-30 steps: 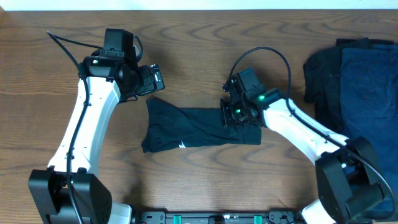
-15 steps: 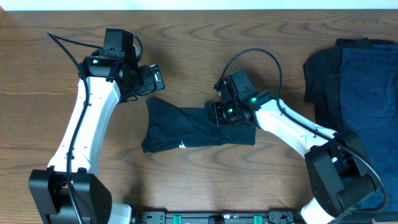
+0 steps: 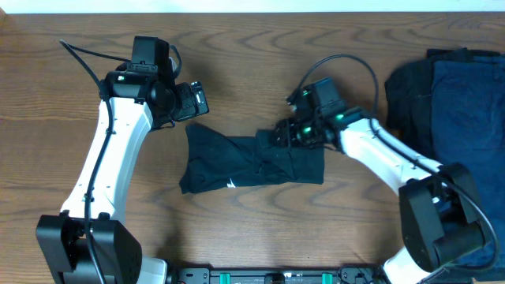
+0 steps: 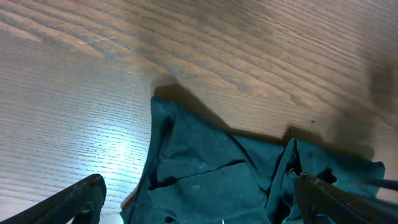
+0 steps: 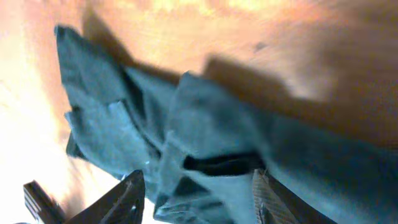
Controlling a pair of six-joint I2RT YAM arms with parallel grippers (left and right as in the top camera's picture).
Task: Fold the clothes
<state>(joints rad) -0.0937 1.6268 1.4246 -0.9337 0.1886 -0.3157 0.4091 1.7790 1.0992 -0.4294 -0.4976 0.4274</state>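
Note:
The clothes in work are a black T-shirt (image 3: 229,162), lying as a loosely folded band at the table's middle with a small white label (image 3: 230,184) at its front edge. My right gripper (image 3: 279,140) hovers over its right part, jaws apart, with a raised fold of the shirt (image 5: 205,118) lying below and between the fingers (image 5: 127,193). My left gripper (image 3: 197,101) hangs just beyond the shirt's far left corner, wide open and empty. In the left wrist view the shirt (image 4: 211,168) fills the lower middle, under the left gripper (image 4: 198,186).
A stack of dark garments, black (image 3: 406,95) and navy blue (image 3: 465,102), lies at the right edge of the wooden table (image 3: 71,173). The right arm's cable (image 3: 347,59) loops above its wrist.
The right gripper went from shut to open, letting go of the shirt's right part after dragging it slightly leftward, then drew back to the right. The left arm stayed still.

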